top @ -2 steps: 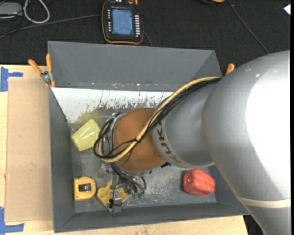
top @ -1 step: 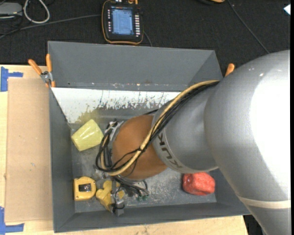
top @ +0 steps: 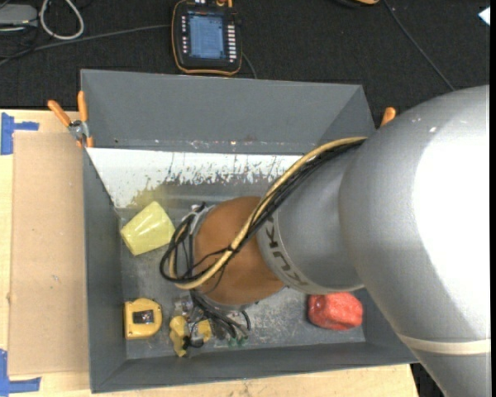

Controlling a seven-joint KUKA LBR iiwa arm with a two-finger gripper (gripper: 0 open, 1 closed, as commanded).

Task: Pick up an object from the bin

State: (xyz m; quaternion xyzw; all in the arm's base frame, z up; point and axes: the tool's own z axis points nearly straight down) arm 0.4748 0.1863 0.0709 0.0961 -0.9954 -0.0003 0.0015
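Grey bin (top: 99,246): arm (top: 413,222) with orange wrist cover (top: 231,259) low over the front middle, just above its two yellow gripper fingers among wires; jaws partly hidden, open or closed cannot be told; yellow cup (top: 147,228) at left, yellow tape measure (top: 142,318) front left, red lump (top: 335,311) front right

Pincer (top: 205,324) largely hidden beneath the orange wrist cover (top: 231,259).

Grey metal bin (top: 99,246): one.
Pale yellow cup (top: 147,228), left of centre: one.
Yellow tape measure (top: 142,318), lower left: one.
Red lumpy piece (top: 335,311), lower right of centre: one.
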